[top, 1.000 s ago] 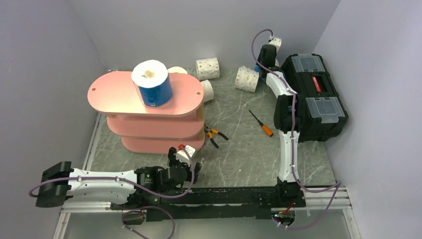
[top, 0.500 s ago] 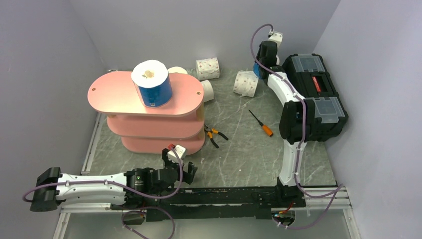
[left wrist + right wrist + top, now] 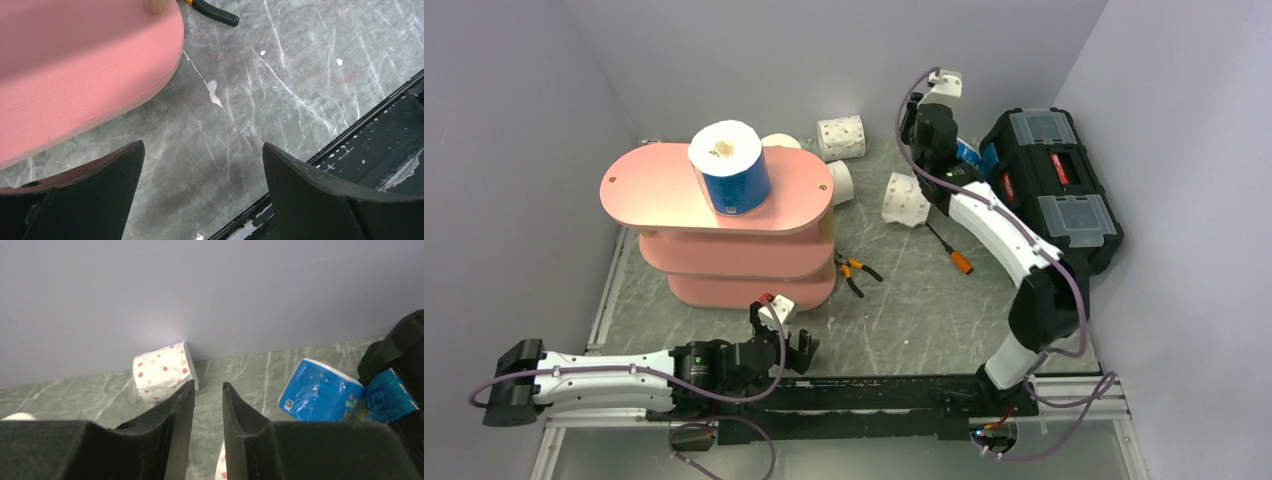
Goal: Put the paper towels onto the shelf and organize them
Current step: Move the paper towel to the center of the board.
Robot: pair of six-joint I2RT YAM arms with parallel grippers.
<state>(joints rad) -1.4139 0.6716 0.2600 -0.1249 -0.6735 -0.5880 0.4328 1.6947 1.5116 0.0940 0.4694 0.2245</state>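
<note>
The pink shelf (image 3: pixel 664 185) stands at the left with a blue-wrapped paper towel roll (image 3: pixel 729 165) upright on its top board. On the table lie a speckled roll (image 3: pixel 841 137) by the back wall, a second speckled roll (image 3: pixel 904 200), a white roll (image 3: pixel 840 182) and a blue roll (image 3: pixel 320 390). My right gripper (image 3: pixel 207 385) hangs raised above the second speckled roll. Its jaws are a narrow gap apart, with floor between the tips. A sliver of that roll (image 3: pixel 220 467) shows beneath. My left gripper (image 3: pixel 202 147) is wide open and empty, low before the shelf's bottom board (image 3: pixel 75 60).
A black toolbox (image 3: pixel 1054 190) stands at the right, with the blue roll against it. An orange-handled screwdriver (image 3: pixel 951 250) and pliers (image 3: pixel 856 272) lie mid-table. Another white roll (image 3: pixel 779 142) sits behind the shelf. Walls close the back and both sides.
My right arm swung left, away from the toolbox, and its jaws narrowed. The nearer speckled roll shifted toward the front. My left arm drew back a little from the shelf.
</note>
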